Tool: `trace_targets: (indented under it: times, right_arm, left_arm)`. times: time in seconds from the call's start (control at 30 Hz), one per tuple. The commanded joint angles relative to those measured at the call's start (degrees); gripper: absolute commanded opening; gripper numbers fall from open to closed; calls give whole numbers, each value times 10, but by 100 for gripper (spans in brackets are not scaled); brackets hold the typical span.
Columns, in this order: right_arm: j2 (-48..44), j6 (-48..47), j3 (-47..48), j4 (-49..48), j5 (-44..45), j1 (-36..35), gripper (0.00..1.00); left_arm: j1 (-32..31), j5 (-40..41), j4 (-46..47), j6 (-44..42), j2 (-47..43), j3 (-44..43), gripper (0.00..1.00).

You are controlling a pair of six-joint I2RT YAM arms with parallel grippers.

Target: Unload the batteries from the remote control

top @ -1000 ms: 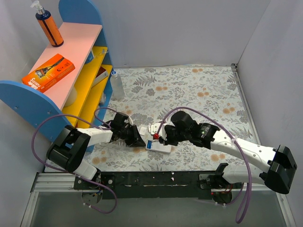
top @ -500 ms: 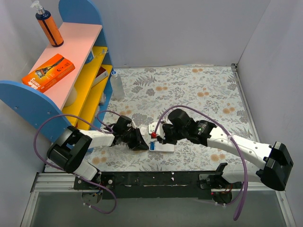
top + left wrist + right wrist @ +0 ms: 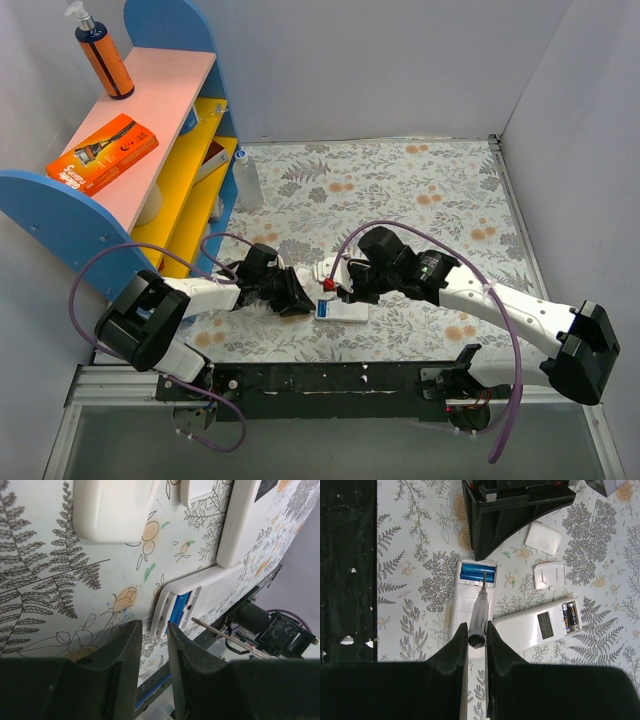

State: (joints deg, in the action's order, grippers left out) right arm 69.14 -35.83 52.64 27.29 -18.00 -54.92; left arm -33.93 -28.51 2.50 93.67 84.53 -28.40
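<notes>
The right gripper (image 3: 476, 636) has its jaws pinched on the clear handle of a screwdriver (image 3: 479, 607). The metal tip hovers just above the batteries in the open compartment of a white remote control (image 3: 462, 605). Two blue batteries (image 3: 477, 573) lie side by side in that compartment, at the end of the remote facing the left gripper (image 3: 154, 640). The left jaws are drawn almost together with only a slit between them and grip nothing. Their tips sit just beside the remote's battery end rather than on it.

Because nothing clamps the remote, a levering push from the tip could slide or spin it on the floral table cover (image 3: 410, 580) instead of lifting a cell. The tip could also skid off the rounded cells and jab the left gripper, which is very near. A cell that pops free suddenly may roll off toward the dark rail on the remote's other side.

A second remote (image 3: 520, 630), holding dark cells (image 3: 569, 617), touches the first remote's side. Two white battery covers (image 3: 543, 536) (image 3: 549, 574) lie beyond it and could get knocked.
</notes>
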Motion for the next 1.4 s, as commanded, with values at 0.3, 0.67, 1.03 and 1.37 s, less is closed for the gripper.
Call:
trace_targets:
  times: [0.3,0.67,1.03,1.37]
  right_arm:
    - [15,-20,14,4,-27,3,1]
    - [26,-23,19,11,-23,3,1]
    - [33,-35,27,20,-21,4,1]
    - [57,-46,36,11,-24,3,1]
  left_arm:
    - [-1,-2,7,4,5,-10,22]
    - [-2,-14,18,6,16,-9,19]
    - [-2,-15,23,8,24,-6,19]
    - [-2,-23,36,13,32,-2,10]
